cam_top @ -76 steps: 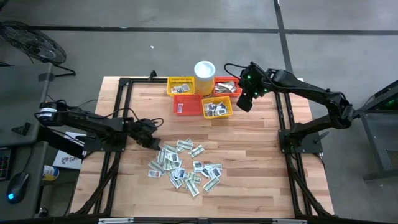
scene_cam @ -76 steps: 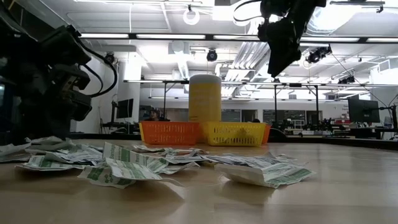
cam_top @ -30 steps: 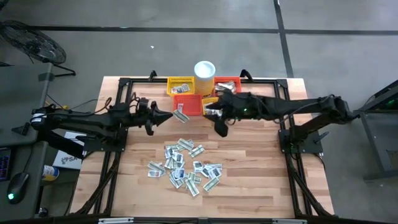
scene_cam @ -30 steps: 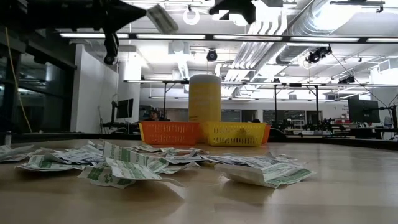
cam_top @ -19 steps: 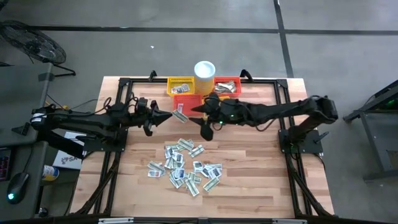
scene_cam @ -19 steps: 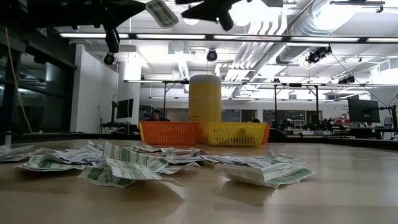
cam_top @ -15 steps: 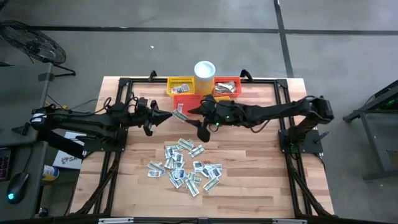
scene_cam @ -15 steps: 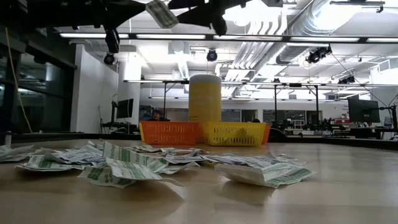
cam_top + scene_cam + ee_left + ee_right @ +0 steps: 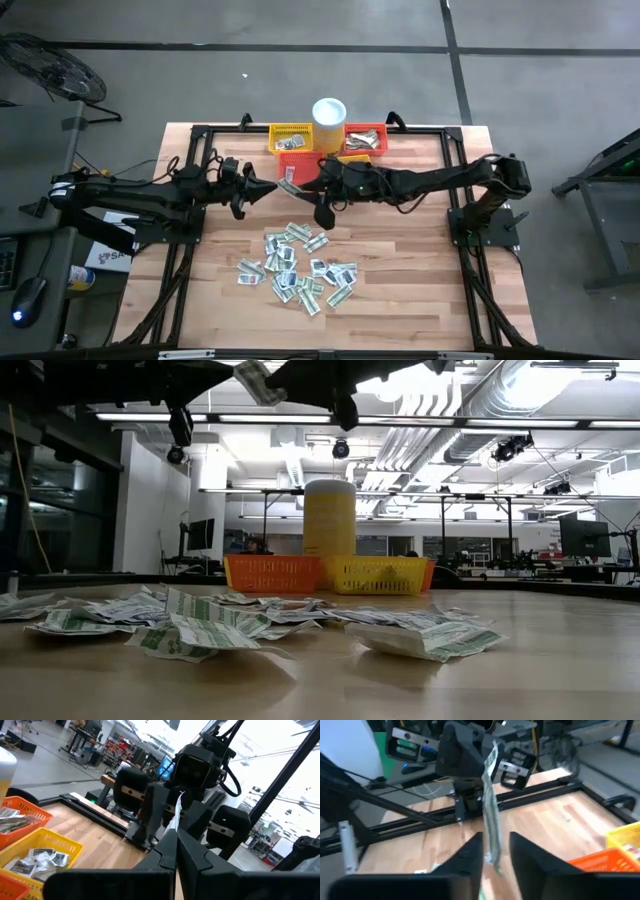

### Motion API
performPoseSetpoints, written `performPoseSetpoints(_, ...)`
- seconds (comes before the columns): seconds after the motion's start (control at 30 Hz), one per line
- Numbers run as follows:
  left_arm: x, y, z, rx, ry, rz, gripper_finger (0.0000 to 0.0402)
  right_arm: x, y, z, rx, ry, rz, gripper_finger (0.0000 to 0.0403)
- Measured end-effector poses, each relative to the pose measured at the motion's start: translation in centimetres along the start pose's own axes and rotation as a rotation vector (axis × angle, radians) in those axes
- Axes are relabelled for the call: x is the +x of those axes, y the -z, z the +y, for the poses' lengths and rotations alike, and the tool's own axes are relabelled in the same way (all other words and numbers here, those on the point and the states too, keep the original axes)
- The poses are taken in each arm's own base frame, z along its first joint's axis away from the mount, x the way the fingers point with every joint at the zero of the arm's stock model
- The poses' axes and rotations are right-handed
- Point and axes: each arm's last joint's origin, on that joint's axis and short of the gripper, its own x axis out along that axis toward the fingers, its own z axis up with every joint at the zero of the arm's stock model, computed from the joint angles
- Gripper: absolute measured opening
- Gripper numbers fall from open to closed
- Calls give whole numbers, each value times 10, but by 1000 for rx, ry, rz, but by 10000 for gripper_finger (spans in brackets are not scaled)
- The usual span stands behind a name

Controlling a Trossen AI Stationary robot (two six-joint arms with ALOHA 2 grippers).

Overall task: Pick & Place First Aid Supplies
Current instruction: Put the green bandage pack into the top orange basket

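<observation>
Single sachet (image 9: 289,187) held in mid-air between both arms, above the worktop (image 9: 400,260), just in front of the baskets. Left hand (image 9: 277,186) clamped on one end, unchanged over the last second. Right hand (image 9: 312,184) now moved in from the basket side and narrowing on the sachet's other end; fingers (image 9: 470,855) straddle it in the right wrist view, full contact not yet confirmed. Looks like a mid-air handover: next needs right grip seated before left lets go. Rest of the supplies (image 9: 297,265) in a loose pile at worktop centre, well below and clear of both hands. Yellow basket (image 9: 350,172), red-orange basket (image 9: 301,171) and white cup (image 9: 329,112) close behind the right arm: tight there. Open worktop toward the near edge and right side.
</observation>
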Motion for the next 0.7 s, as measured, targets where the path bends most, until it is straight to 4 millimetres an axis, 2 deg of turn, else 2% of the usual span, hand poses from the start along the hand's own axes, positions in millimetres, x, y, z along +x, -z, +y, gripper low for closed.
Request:
performPoseSetpoints(0.1,0,0,0,-8,1,1,0,0,2,-2,23,-21,30,25)
performPoseSetpoints(0.17,0,0,0,-16,0,2,0,0,2,-2,20,-41,30,8)
performPoseSetpoints(0.5,0,5,3,-31,-38,49,3,-1,1,-3,88,-50,47,1)
performPoseSetpoints(0.6,-2,3,3,-26,-50,32,21,-9,-1,-10,121,3,90,1)
performPoseSetpoints(0.7,-4,0,2,-1,-68,-1,53,-25,-6,-20,121,87,150,1)
